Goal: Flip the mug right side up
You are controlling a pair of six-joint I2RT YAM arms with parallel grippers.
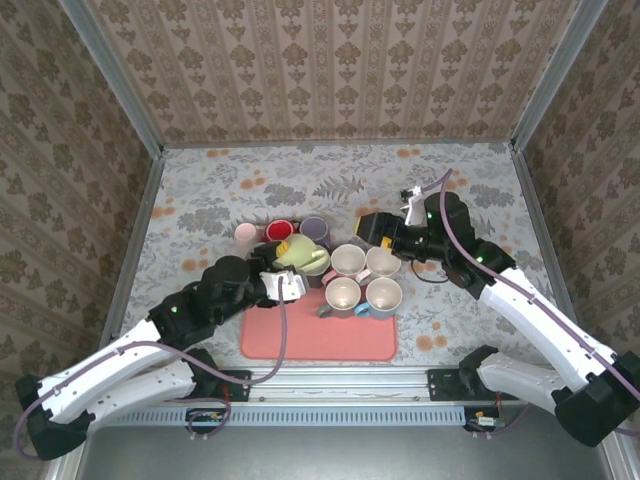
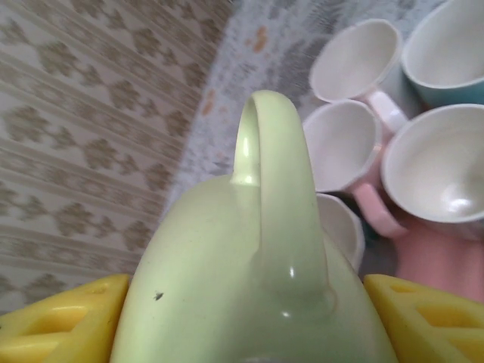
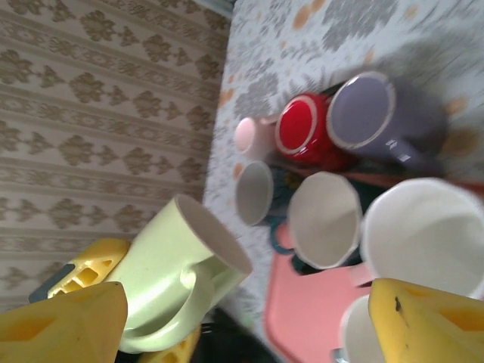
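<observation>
Top external view: the light green mug (image 1: 301, 253) is seen just left of centre, at the far edge of the pink tray (image 1: 300, 342). It is pinched by the left hand (image 1: 286, 270) and lies close beside a cluster of upright mugs (image 1: 362, 280). In the left wrist view the mug's body is pressed between the yellow fingers (image 2: 53, 321) at the bottom corners of the frame, with its handle rising up the middle. In the right wrist view the mug is seen at lower left, tilted, with its mouth opened toward the upper right; whether it is clear of the tray cannot be told. The right hand (image 1: 378, 228), right of centre in the top external view, is spread wide with nothing between its fingers. The turning step is judged to be under way and not yet finished. For the next move the right hand would have to be brought in and closed on the mug, to take it over from the left hand. The mug would then have to be lowered onto a bare patch of tray or tabletop (image 1: 200, 190) without the neighbouring mugs being knocked.
</observation>
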